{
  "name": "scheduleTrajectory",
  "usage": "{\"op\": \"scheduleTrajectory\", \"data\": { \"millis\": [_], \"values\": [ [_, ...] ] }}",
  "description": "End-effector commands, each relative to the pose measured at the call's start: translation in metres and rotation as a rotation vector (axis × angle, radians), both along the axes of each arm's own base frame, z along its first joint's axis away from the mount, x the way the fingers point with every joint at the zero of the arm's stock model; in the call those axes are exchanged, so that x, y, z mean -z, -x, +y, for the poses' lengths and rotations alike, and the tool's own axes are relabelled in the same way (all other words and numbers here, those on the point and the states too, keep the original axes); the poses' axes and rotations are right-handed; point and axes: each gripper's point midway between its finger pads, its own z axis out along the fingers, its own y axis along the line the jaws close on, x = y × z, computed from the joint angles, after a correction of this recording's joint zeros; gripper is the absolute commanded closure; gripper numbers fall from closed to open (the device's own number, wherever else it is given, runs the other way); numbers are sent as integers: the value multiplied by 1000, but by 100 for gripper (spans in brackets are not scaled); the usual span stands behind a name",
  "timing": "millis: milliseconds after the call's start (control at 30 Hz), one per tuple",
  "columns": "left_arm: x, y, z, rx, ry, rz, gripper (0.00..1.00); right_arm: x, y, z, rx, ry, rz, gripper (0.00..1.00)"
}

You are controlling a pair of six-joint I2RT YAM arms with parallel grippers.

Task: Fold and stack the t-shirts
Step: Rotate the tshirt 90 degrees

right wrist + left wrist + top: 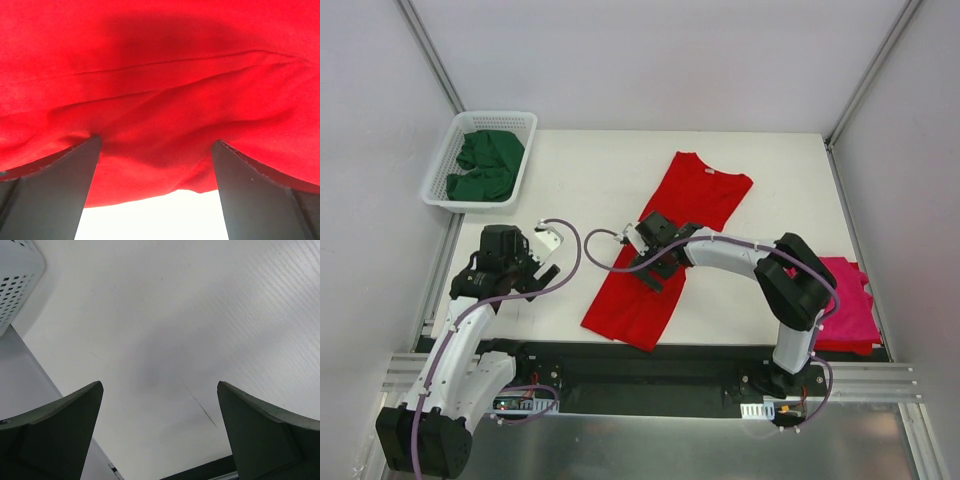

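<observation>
The right gripper (156,146) is spread wide, touching the wrinkly bright red cloth t-shirt (698,195). The left gripper (160,387) is spread wide above the flat white table (175,315).

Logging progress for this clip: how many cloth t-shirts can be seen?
3: a bright red t-shirt spread mid-table, a magenta-pink t-shirt folded at the right edge, and a dark green t-shirt bundle in the white lattice basket, possibly several shirts.

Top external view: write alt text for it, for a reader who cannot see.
The right gripper, open, is down on the middle of a red t-shirt lying diagonally on the white table. The left gripper is open over bare table; dark green t-shirts sit in a white basket far left, a magenta-pink t-shirt at the right edge.
</observation>
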Motion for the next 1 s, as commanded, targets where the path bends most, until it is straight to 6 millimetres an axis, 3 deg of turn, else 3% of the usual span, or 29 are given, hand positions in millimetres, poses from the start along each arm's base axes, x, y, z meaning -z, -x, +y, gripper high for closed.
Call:
{"op": "scheduleTrajectory", "data": {
  "millis": [0, 133, 300, 433, 533, 967],
  "values": [
    [-7, -5, 0, -12, 17, -28, 1, -18, 1, 3, -42, 27, -125, 4],
    [-10, -6, 0, -10, 14, -35, 1, -11, 9, -5, -62, 81, -120, 4],
    [-8, -4, 2, -14, 7, -34, 1, 18, 31, -23, -84, 138, 51, 4],
    [-8, -3, 3, -15, 2, -38, 1, 20, 45, -23, -123, 134, 147, 4],
    [-9, -4, 3, -16, 2, -44, 1, 22, 61, -37, -120, 195, 272, 4],
    [-12, -6, 4, -6, -9, -48, 1, 16, 93, -91, -195, 434, 512, 4]
  ]
}}
